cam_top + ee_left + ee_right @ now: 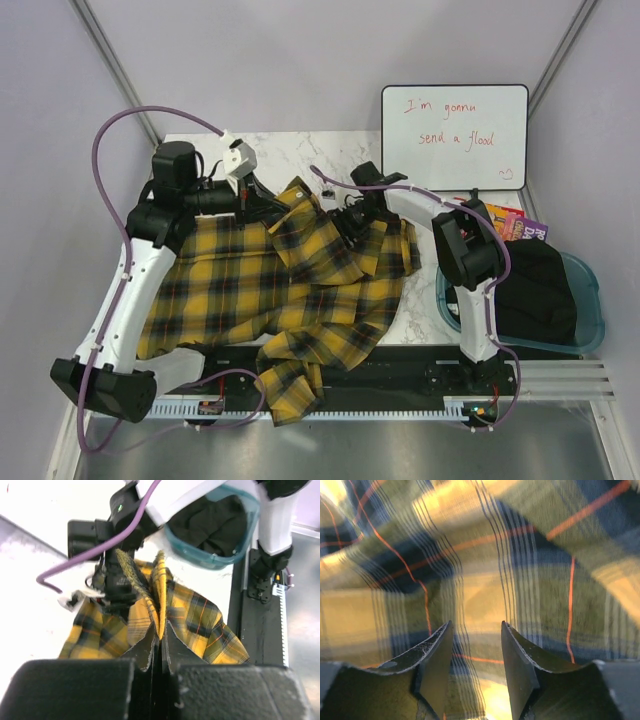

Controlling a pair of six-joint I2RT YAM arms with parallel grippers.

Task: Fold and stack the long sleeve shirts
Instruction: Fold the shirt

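Observation:
A yellow-and-black plaid long sleeve shirt (290, 290) lies crumpled across the marble table, one sleeve hanging over the near edge. My left gripper (270, 208) is at the shirt's far edge, shut on a raised fold of the plaid cloth (161, 605), pinched between its fingertips (150, 645). My right gripper (352, 226) is just right of it over the shirt's upper middle. In the right wrist view its jaws stand open (476, 635), with plaid cloth (480, 555) filling the view close in front of and between them. The right gripper also shows in the left wrist view (117, 582).
A blue plastic bin (590, 310) holding a black garment (535, 290) stands at the table's right; it also shows in the left wrist view (220, 555). A whiteboard (455, 135) leans at the back right. Coloured packets (515, 222) lie beside it. The black rail (420, 375) runs along the near edge.

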